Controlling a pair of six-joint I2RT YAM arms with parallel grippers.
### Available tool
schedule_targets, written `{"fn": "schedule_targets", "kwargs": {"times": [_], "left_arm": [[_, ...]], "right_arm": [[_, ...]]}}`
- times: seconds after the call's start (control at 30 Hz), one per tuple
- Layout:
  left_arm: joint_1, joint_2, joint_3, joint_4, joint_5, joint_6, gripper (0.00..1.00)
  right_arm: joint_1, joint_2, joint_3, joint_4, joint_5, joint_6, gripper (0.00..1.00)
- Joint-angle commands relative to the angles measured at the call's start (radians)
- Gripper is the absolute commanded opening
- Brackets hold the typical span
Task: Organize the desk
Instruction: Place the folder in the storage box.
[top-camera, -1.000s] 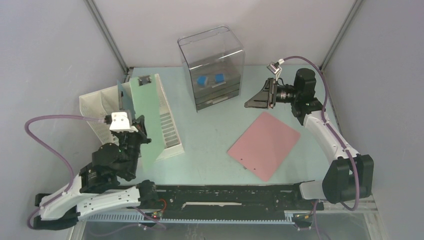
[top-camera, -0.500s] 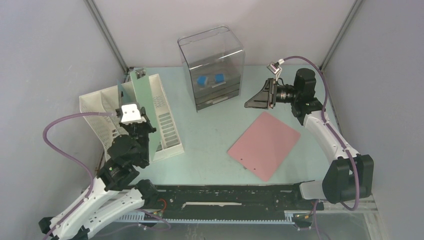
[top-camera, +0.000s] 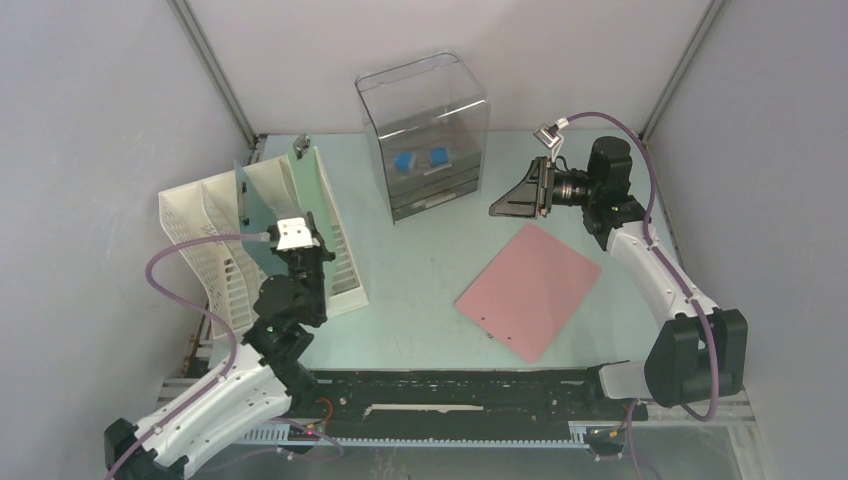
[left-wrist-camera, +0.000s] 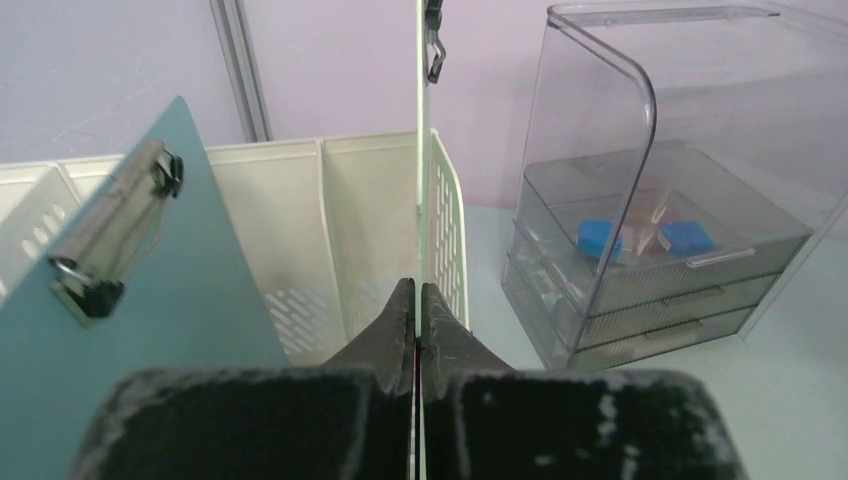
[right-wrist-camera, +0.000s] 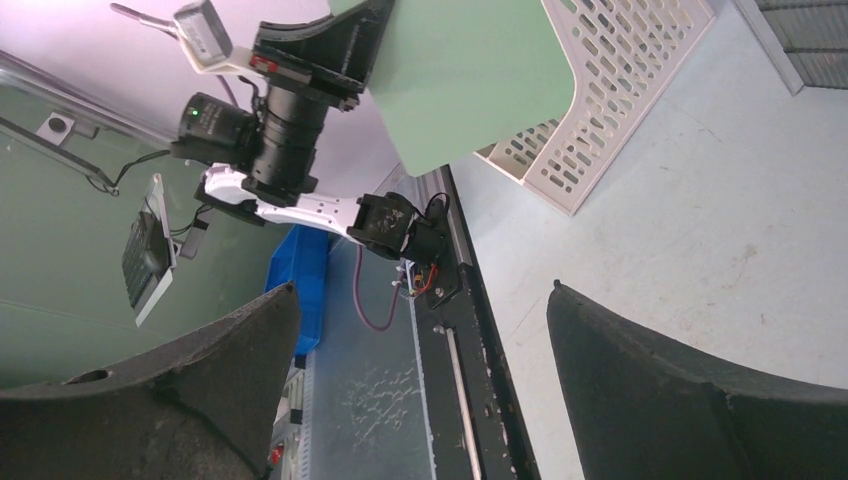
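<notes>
The desk (top-camera: 420, 280) is a pale mint-green tabletop. My left gripper (top-camera: 300, 255) is shut on a side edge of a light green clipboard (top-camera: 290, 190), held upright over the right slot of the white file rack (top-camera: 215, 250). In the left wrist view the green clipboard (left-wrist-camera: 421, 150) runs edge-on out of the shut gripper (left-wrist-camera: 417, 290). A teal clipboard (left-wrist-camera: 170, 280) stands in the rack (left-wrist-camera: 350, 220) to its left. A pink clipboard (top-camera: 528, 290) lies flat at the right. My right gripper (top-camera: 510, 205) hangs open and empty above the desk, beyond the pink clipboard.
A clear plastic drawer box (top-camera: 425, 135) with two blue items inside stands at the back centre. Grey walls close in three sides. A black rail (top-camera: 450, 395) runs along the front edge. The right wrist view looks across the desk (right-wrist-camera: 680, 230) at the left arm and rack (right-wrist-camera: 610, 80).
My left arm has swung right and forward, turning the green clipboard from face-on toward edge-on and carrying it deeper over the rack. The right arm has not moved.
</notes>
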Motion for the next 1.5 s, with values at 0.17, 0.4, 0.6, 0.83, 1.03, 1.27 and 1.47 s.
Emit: {"fn": "schedule_targets", "kwargs": {"times": [0.17,0.4,0.6,0.83,1.03,1.27,1.47], "left_arm": [[0.041,0.089,-0.116,0.345,-0.012,0.006,0.14],[0.043,0.074,-0.114,0.227,-0.025,-0.129,0.70],[0.059,-0.003,0.033,-0.171,-0.004,-0.352,0.96],[0.145,0.090,0.312,-0.637,0.222,-0.514,1.00],[0.273,0.195,0.469,-0.800,0.377,-0.571,0.99],[0.362,0.274,0.580,-0.905,0.477,-0.660,0.77],[0.374,0.327,0.638,-0.962,0.448,-0.674,0.58]], "right_arm": [[-0.002,-0.013,0.006,0.006,-0.019,-0.014,1.00],[-0.004,-0.011,0.006,0.006,-0.020,-0.014,1.00],[-0.005,-0.005,0.006,0.005,-0.021,-0.016,1.00],[-0.005,-0.005,0.006,0.007,-0.021,-0.013,1.00],[-0.007,-0.010,0.006,0.008,-0.026,-0.009,1.00],[-0.014,-0.013,0.006,0.010,-0.029,-0.007,1.00],[-0.017,-0.012,0.006,0.010,-0.033,-0.005,1.00]]}}
